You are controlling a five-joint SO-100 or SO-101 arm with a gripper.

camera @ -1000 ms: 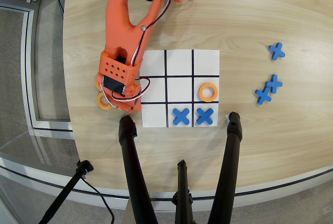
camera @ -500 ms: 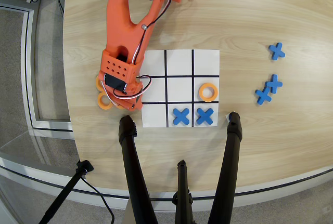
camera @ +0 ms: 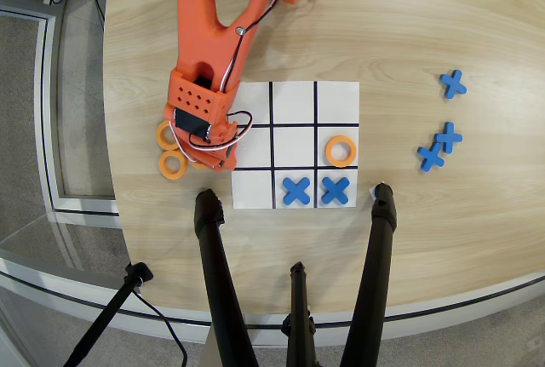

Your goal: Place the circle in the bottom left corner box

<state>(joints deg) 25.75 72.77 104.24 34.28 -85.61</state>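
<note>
Rings first, at the left of the overhead view: three orange circles lie on the bare wood just off the board's left edge, one (camera: pixel 166 134) partly tucked under the arm's head, another circle (camera: pixel 174 165) just below it and fully in sight, the third mostly hidden under the gripper; whether the first two touch I cannot tell; the orange arm (camera: pixel 209 35) reaches down from the top of the table and its gripper (camera: pixel 213 159) hangs over the spot where those rings meet the board's left side, but its body hides the fingers, so I cannot tell whether they are spread or pinching anything; next comes the white board (camera: pixel 295 86) with its black lines; the bottom left corner box (camera: pixel 253 189) is bare white, just below and right of the gripper; two blue crosses (camera: pixel 296 190) fill the other two bottom boxes; a fourth orange ring (camera: pixel 341 151) sits in the middle row's right box; well apart at the right lie three spare blue crosses (camera: pixel 453 83), two of them overlapping.
</note>
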